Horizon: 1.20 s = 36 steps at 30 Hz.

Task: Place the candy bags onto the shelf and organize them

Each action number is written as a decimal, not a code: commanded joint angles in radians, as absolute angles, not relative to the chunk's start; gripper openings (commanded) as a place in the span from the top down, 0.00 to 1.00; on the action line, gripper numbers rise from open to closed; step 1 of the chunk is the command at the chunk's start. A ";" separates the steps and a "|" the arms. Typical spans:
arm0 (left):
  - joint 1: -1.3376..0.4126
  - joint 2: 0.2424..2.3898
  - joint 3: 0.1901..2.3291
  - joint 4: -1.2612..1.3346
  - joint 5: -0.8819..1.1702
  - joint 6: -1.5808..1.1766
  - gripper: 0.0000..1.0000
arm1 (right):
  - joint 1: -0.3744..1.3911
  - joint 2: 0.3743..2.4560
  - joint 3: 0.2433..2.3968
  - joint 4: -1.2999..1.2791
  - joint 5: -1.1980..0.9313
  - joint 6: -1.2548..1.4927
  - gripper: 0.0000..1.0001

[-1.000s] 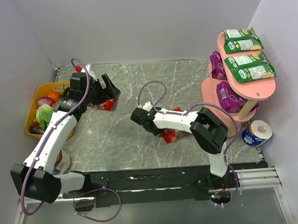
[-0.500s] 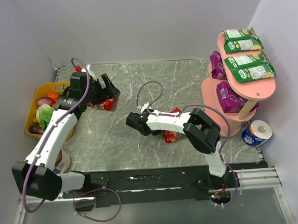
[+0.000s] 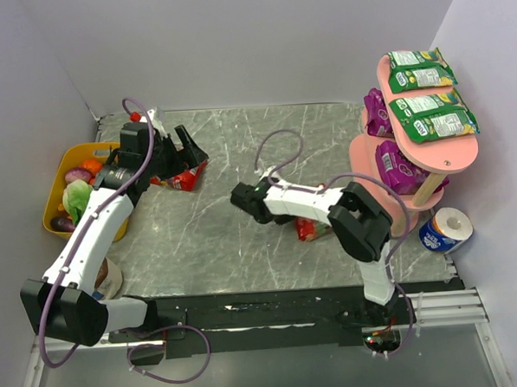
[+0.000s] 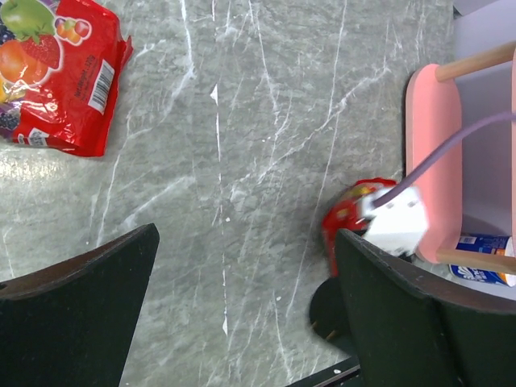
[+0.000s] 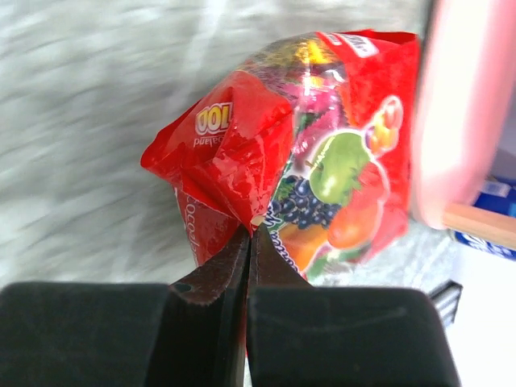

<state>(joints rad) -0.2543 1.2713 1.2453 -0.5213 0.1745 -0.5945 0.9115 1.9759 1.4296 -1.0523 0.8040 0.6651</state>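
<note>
My right gripper [image 5: 248, 230] is shut on a crumpled corner of a red candy bag [image 5: 322, 161] with fruit print; from above this bag [image 3: 306, 230] peeks out under the right forearm, left of the shelf. My left gripper [image 3: 189, 150] hangs wide open at the back left, high above the other red bag [image 3: 181, 178]. In the left wrist view that bag [image 4: 56, 76] lies ahead of the open fingers [image 4: 81, 274], apart from them. The pink shelf [image 3: 454, 155] holds two green bags [image 3: 432, 115] on its top board and two purple bags [image 3: 396, 165] on the middle board.
A yellow bowl [image 3: 54, 200] of toy vegetables [image 3: 79, 196] stands at the left edge beside the left arm. A blue-wrapped paper roll [image 3: 442, 230] sits at the shelf's foot. Grey walls close in at the back and both sides.
The right gripper has shut on the red bag's corner, bunching it up, and pulled it a little to the right, toward the shelf. The left arm has stayed still.
</note>
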 commanded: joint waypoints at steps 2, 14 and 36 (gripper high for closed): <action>-0.247 1.272 1.285 -0.506 0.202 -0.584 0.03 | 0.793 1.826 1.396 -1.134 0.977 0.678 1.00; -0.242 1.276 1.279 -0.497 0.210 -0.586 0.04 | 0.664 1.688 1.364 -1.189 1.120 0.649 1.00; -0.239 1.295 1.282 -0.489 0.230 -0.594 0.03 | 0.500 1.494 1.203 -1.033 1.181 0.433 1.00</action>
